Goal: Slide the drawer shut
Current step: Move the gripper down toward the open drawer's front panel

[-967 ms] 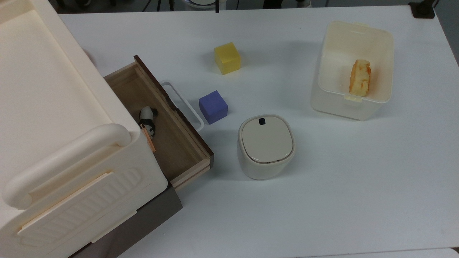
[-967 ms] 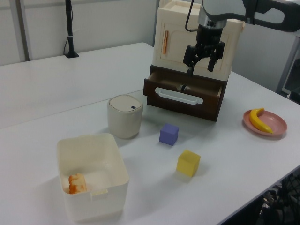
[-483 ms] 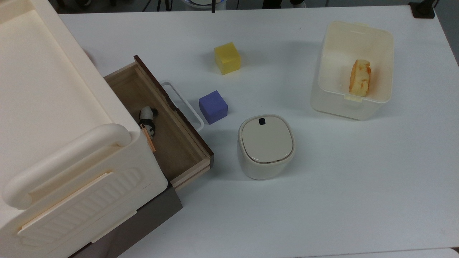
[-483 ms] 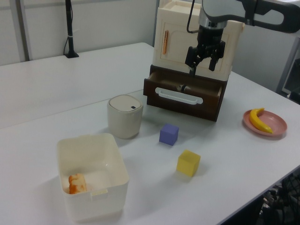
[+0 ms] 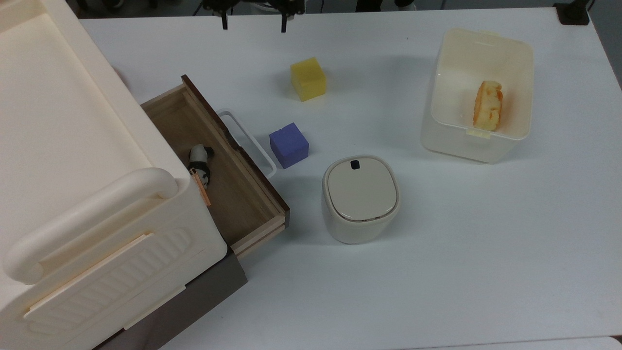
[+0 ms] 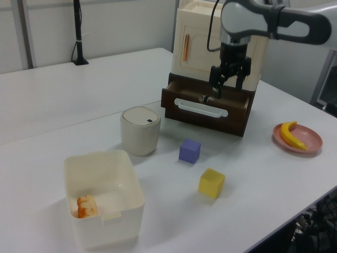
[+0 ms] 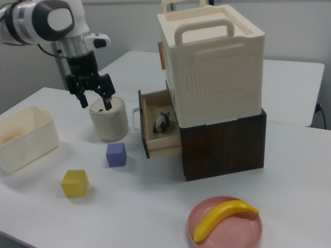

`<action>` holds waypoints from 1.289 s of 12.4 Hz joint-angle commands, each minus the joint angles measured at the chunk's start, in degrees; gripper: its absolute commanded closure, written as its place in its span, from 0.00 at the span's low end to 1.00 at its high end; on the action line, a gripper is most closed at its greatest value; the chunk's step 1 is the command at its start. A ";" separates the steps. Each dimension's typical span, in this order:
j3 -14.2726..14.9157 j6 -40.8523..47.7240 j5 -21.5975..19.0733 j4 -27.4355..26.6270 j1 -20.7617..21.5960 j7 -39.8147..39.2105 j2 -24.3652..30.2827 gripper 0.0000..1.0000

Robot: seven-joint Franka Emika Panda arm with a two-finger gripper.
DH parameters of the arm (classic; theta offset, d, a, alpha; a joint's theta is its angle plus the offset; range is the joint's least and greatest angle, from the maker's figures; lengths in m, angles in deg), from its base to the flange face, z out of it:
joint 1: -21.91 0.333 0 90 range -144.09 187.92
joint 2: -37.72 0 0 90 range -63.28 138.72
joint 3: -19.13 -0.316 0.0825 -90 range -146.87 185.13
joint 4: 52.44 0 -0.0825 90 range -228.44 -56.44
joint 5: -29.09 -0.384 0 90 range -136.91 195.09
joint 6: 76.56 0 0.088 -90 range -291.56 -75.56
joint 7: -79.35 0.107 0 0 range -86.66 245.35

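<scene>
1. Though the task is to shut it, the drawer (image 5: 221, 167) stands pulled well out of the cream cabinet (image 5: 73, 160), so as I judge it nothing of the closing is done and the whole slide remains.
2. The cabinet is the biggest thing on the white table (image 5: 437, 272); it sits at the top view's left, and the drawer juts from its lower part toward the table's middle.
3. The drawer is shallow, light-brown wood inside, with a dark brown front panel (image 6: 208, 113) and a white loop handle (image 6: 202, 108) across it. It looks straight on its runners, not skewed.
4. Inside lies a small black-and-white panda toy (image 5: 200, 163), low enough, I would guess, not to catch.
5. The gripper (image 7: 93, 96) hangs in the air with its jaws spread and nothing between them. In the right view it is above the cream lidded bin (image 7: 108, 120), left of the drawer front and apart from it.
6. A purple cube (image 5: 289, 145) rests just beside the handle, apart from it; a yellow cube (image 5: 308, 78) lies farther off.
</scene>
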 commanded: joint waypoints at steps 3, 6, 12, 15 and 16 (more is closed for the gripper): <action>0.11 -3.84 3.41 -1.22 0.89 -4.83 -2.14 0.00; -0.50 -3.84 3.94 -1.13 1.33 -10.20 -2.76 0.00; -2.26 -3.75 9.21 -2.54 3.62 -11.78 -2.76 0.00; -2.26 -4.80 9.65 -2.54 3.35 -18.81 -2.85 0.00; -2.26 -6.03 9.65 -2.63 3.09 -19.79 -2.85 0.00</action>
